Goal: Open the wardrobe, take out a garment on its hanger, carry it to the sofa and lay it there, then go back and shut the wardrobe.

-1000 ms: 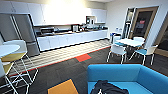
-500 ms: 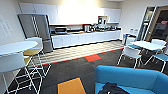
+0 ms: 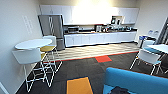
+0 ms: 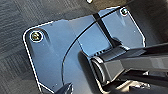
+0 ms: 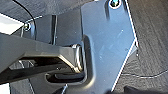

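From the head camera I see a long run of smooth white kitchen cabinets [image 3: 100, 38] across the far wall, with a brushed steel fridge [image 3: 52, 30] at its left end. The sofa [image 3: 136, 81] sits low right, bright blue with a smooth rounded back running left to right. The garment [image 3: 119, 90] lies as a dark, soft heap on its seat; I cannot tell which way it points. A round white high table [image 3: 32, 43] stands left. Both grippers' fingers stand open.
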{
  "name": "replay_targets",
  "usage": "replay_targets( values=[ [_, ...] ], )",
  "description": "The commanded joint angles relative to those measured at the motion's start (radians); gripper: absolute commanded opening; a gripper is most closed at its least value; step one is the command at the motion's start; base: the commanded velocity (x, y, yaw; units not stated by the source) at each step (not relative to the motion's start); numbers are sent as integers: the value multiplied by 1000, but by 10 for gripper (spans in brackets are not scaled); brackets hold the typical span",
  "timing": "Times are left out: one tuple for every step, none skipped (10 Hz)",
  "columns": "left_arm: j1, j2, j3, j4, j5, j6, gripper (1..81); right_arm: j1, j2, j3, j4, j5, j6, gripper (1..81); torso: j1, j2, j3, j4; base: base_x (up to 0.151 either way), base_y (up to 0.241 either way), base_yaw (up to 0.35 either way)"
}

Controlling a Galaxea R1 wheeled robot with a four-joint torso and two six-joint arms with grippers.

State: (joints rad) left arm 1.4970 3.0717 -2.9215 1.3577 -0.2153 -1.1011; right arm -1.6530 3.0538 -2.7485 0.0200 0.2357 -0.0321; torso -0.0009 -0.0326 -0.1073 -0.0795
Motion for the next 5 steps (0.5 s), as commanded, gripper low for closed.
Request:
replay_targets(
  values=[
    [-39,-13,-7,-6,36,0,811,17,-42,7,38,-44,3,811,1,0,0,0,0,0,331],
    [-40,-23,-7,-6,36,0,811,15,-54,3,38,-44,3,811,1,0,0,0,0,0,331],
    [-37,-37,-7,-6,36,-2,811,14,-62,3,37,-46,3,811,1,0,0,0,0,0,331],
    [-39,-46,-7,-6,36,-5,811,14,-71,1,37,-46,3,811,1,0,0,0,0,0,331],
    [-36,-54,-7,-8,36,-5,811,14,-77,1,37,-46,3,811,1,0,0,0,0,0,331]
  ],
)
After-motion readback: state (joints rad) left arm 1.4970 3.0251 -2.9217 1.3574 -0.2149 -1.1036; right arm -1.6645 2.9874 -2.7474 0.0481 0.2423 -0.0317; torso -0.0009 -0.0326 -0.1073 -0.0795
